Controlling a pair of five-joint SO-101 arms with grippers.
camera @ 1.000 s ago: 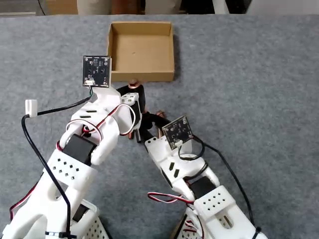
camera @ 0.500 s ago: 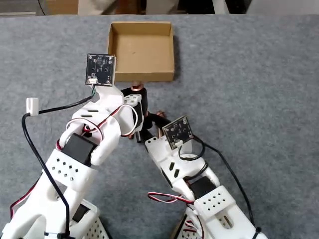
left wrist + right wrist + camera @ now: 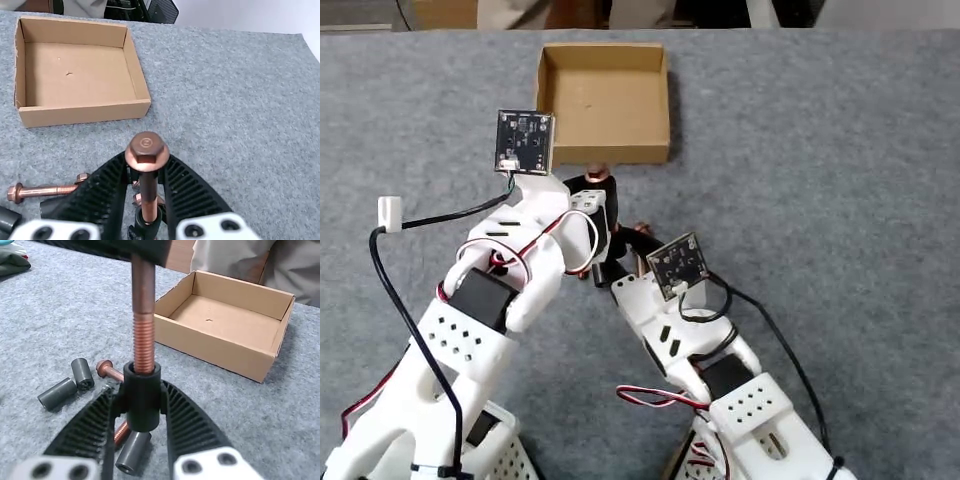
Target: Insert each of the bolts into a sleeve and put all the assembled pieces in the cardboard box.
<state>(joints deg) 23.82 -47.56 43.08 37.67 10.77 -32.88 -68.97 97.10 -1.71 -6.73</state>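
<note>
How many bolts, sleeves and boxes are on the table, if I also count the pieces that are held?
Bolts: 4, the held bolt and three loose bolts.
Sleeves: 4, the held sleeve and three loose sleeves.
Cardboard box: 1.
Total: 9; more may lie hidden.

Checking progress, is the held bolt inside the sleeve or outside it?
Partly in. The bolt enters the top of the sleeve; most of its shank shows above.

High view: fixed overhead, looking down, cardboard box [image 3: 605,100] toward far edge. Left wrist view: close, raised, facing box [image 3: 75,75]. Right wrist view: low, close, facing box [image 3: 225,322]. Shared across all three: box, grey mat [image 3: 820,150].
</note>
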